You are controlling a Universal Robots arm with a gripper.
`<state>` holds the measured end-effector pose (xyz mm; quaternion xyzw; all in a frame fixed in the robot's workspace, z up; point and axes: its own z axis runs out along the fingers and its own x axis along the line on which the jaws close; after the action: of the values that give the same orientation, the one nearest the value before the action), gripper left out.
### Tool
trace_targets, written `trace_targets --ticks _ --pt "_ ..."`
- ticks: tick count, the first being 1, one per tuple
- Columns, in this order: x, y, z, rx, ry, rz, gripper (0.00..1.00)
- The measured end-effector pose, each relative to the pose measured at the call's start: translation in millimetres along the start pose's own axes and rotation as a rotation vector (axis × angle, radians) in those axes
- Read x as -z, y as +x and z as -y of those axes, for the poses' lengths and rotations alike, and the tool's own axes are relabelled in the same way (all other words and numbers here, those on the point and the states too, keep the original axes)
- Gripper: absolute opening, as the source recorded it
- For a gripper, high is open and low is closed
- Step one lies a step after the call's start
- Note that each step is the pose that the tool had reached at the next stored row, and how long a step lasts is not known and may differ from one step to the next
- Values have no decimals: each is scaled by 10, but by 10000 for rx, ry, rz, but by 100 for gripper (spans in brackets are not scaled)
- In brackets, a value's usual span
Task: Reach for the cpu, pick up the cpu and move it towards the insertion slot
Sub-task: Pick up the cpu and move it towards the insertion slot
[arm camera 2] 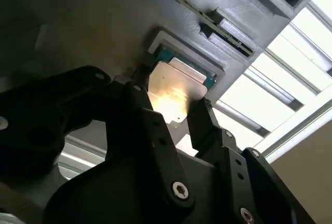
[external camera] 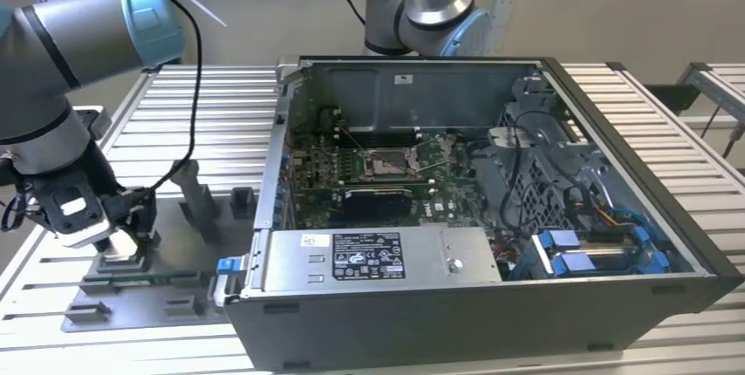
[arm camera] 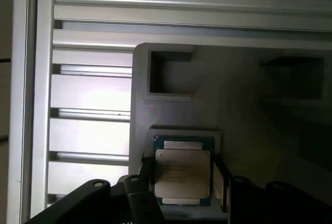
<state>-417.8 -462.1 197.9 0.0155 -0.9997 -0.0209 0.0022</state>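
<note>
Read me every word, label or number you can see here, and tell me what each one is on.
White label on the power supply: print too small to read.
Small sticker on the computer case wall: too small to read.
The cpu top face: faint print, blurred, unreadable.

Robotics lab: arm (external camera: 58,61), open computer case (external camera: 466,327), slatted table (external camera: 215,122).

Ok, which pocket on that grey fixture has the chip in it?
The pocket under the gripper: the cpu lies in it, while the square pocket next to it is empty.
</note>
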Motion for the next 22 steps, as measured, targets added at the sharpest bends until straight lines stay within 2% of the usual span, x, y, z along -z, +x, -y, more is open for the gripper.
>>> trace_targets --ticks 18,22 --pt "426 3 -18 0 1 -1 0" --pt "503 3 -20 0 -2 -2 0"
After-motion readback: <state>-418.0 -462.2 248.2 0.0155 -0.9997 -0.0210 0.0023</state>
